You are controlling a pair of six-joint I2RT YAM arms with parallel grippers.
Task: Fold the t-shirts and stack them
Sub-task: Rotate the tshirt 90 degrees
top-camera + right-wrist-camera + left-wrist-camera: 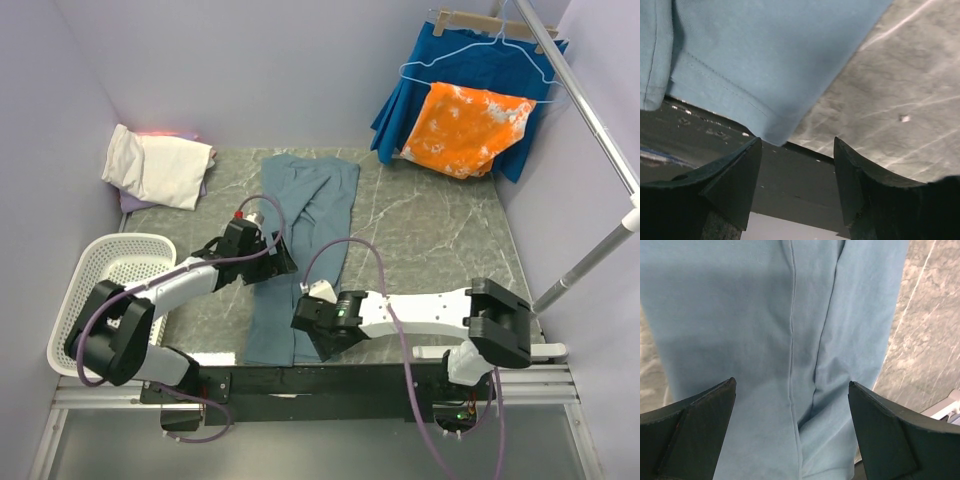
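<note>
The dusty blue-grey t-shirt [310,220] lies as a long narrow strip down the middle of the marble table, with its near hem at the front edge. My left gripper [283,258] is open and empty just above the strip's left side. In the left wrist view the shirt [765,340] and a long fold fill the space between the fingers of the left gripper [791,385]. My right gripper [305,322] is open and empty at the near hem. The right wrist view shows the hem corner [765,50] just beyond the right gripper [797,142]. A cream-white folded shirt [160,165] lies on a lavender one [135,203] at the back left.
A white mesh basket [110,275] stands at the left edge. An orange-and-white cloth [465,125] and a royal-blue garment [470,65] hang on a rack at the back right. A slanted white pole [590,130] runs along the right side. A black rail [790,175] borders the table's front.
</note>
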